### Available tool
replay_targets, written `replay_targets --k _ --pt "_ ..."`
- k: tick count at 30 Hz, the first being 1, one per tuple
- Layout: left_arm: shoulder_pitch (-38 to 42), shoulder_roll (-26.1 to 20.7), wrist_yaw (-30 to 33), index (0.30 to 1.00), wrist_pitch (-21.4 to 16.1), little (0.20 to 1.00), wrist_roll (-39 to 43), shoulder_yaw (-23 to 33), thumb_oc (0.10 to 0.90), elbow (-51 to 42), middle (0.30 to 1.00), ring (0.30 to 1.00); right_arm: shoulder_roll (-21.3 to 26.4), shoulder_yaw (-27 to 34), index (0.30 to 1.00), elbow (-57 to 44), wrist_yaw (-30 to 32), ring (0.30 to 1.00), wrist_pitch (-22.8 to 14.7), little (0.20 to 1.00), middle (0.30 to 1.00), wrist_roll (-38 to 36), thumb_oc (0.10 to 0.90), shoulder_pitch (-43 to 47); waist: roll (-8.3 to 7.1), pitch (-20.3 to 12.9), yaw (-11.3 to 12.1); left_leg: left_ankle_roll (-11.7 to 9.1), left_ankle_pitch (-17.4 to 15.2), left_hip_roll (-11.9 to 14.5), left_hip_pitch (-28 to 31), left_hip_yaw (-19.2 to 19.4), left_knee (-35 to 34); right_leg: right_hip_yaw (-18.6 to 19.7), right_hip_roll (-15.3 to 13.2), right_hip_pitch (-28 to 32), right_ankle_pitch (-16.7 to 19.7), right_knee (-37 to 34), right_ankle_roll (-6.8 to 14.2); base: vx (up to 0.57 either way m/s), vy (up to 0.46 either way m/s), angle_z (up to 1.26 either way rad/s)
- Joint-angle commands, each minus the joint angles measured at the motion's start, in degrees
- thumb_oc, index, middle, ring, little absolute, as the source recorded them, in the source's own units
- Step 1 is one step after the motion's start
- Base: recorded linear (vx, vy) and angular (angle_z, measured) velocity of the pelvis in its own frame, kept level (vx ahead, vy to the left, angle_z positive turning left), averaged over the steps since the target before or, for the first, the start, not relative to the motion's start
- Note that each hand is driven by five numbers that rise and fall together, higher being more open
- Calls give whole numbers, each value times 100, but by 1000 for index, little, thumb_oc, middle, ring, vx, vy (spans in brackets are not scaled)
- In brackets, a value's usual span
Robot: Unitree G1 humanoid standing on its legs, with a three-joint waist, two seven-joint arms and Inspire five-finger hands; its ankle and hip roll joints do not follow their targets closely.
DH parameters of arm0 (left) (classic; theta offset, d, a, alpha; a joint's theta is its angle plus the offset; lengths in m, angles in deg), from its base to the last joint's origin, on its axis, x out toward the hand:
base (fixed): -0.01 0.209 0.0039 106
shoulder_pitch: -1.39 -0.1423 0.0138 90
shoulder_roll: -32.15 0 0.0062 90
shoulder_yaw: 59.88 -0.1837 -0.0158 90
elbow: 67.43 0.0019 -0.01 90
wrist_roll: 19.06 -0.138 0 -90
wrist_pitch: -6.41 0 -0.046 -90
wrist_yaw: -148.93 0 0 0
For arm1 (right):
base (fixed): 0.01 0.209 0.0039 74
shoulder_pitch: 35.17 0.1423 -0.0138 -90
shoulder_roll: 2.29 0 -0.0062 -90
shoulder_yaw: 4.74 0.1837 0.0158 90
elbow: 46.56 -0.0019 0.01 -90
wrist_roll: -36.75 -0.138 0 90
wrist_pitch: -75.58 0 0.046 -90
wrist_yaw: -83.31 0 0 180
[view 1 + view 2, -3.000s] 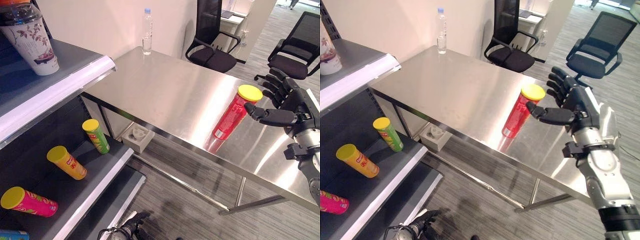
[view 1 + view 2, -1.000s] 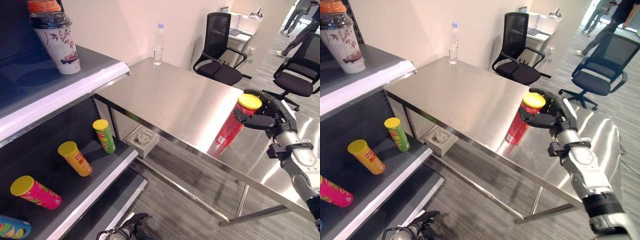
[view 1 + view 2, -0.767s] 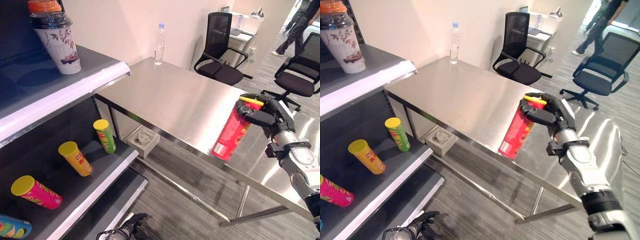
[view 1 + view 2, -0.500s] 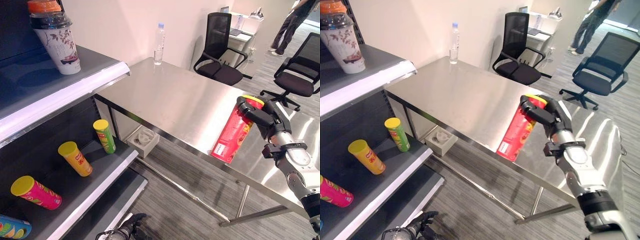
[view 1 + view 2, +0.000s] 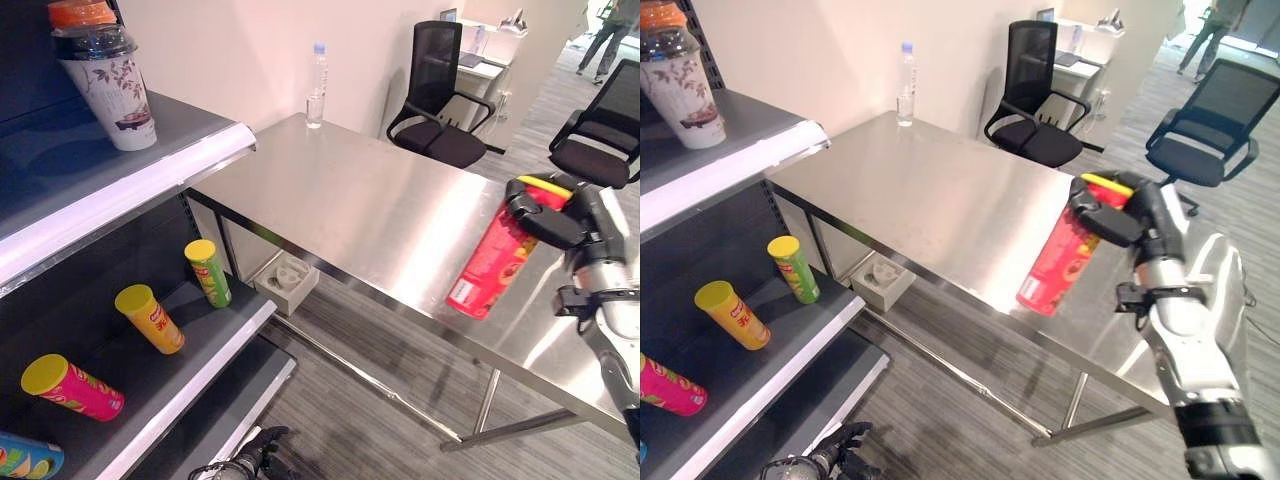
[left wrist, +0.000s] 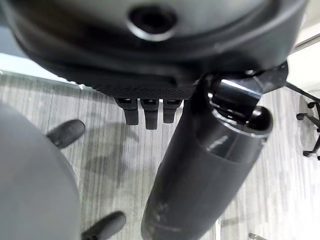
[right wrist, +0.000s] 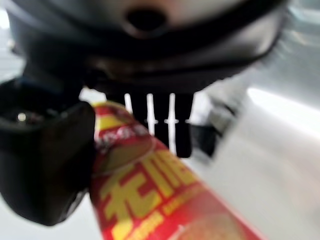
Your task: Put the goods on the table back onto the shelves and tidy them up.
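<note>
We see the right hand (image 5: 560,222) with fingers and thumb wrapped round the top of the red can (image 5: 496,262), holding it tilted in the air above the near edge of the steel table (image 5: 360,205). Our left hand (image 6: 200,165) hangs over the floor, fingers relaxed and holding nothing. On the lower shelf (image 5: 170,375) stand 4 cans: green (image 5: 207,272), yellow (image 5: 149,318), pink and a partly cut-off blue one.

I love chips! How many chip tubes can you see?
5: a red tube gripped in the right hand, and green, yellow, pink and a partly cut-off tube standing on the shelf; more may be hidden.
</note>
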Motion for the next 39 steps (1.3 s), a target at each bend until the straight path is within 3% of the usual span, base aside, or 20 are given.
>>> replay_targets --k 1,4,5,7,17,21,24,25,26,29,34,39 --pt "196 146 165 900 -188 900 -531 -613 800 502 900 900 484 1107 300 -998 948 300 -749 300 300 1771 400 577 204 -180 466 -644 -18 610 502 -26 53 297 257 -304 -649 680 104 -12 -47 -3" --pt "188 124 175 900 -199 900 -593 -635 800 469 900 900 412 1194 300 -1169 1065 300 -683 300 300 2107 400 487 202 -175 483 -644 -7 618 502 -29 56 307 265 -297 -655 678 98 -4 -44 -3" --pt "156 80 194 900 -245 900 -768 -665 800 346 900 900 300 1346 300 -1495 1415 300 -587 300 300 2991 400 321 230 -133 494 -629 43 633 487 -44 71 343 297 -295 -676 667 74 -13 -71 -3" --pt "119 39 201 900 -292 900 -894 -688 800 279 900 900 217 1490 300 -1678 1635 300 -534 300 300 3446 400 196 251 -89 488 -617 98 657 466 -60 81 363 318 -299 -687 656 63 -13 -95 1" --pt "-18 -121 199 900 -427 900 -1083 -781 800 94 900 900 364 1808 300 -1995 2195 300 -417 300 300 4151 400 225 317 334 470 -571 211 621 -93 -92 70 354 259 -646 -554 480 120 -79 -55 0" --pt "100 -159 253 900 -435 900 -1190 -847 800 -59 900 900 465 2071 300 -1997 2390 300 -337 300 300 4237 400 172 244 492 408 -447 246 511 -489 74 111 178 131 -786 -498 480 137 -148 -40 23" --pt "100 -196 268 900 -423 900 -1279 -819 800 -122 900 900 456 2206 300 -2027 2459 300 -278 300 300 4370 400 60 171 460 348 -287 -151 357 -434 358 355 65 71 -888 -411 487 160 -113 -28 29" --pt "127 -198 254 900 -411 900 -1343 -806 800 -110 900 900 428 2273 300 -2051 2479 300 -255 300 300 4422 400 -26 90 468 303 -164 -569 252 -351 536 808 33 26 -960 -355 502 138 -106 -26 20" --pt "132 -196 234 900 -405 900 -1375 -806 800 -108 900 900 407 2295 300 -2064 2465 300 -251 300 300 4451 400 -71 65 450 282 -138 -776 212 -262 596 976 12 33 -971 -366 498 129 -139 -41 8" --pt "171 -207 186 900 -409 900 -1502 -872 800 -145 900 900 372 2447 300 -2068 2451 300 -245 300 300 4494 400 -255 9 409 213 -71 -1169 113 -7 735 1634 -105 64 -1054 -314 533 104 -91 -16 1" --pt "312 -180 191 900 -418 900 -1541 -1058 800 -212 900 900 386 2634 300 -1905 2514 300 -211 300 300 4426 400 -477 64 193 71 -93 -1260 -7 652 574 2244 -325 245 -1191 -220 598 55 -78 37 3" --pt "329 -102 250 900 -411 900 -1519 -1090 800 -226 900 900 220 2820 300 -1931 2638 300 -156 300 300 4450 400 -698 114 -59 -92 -58 -1406 -72 1254 542 1551 -519 332 -1423 -12 720 119 -140 82 30"
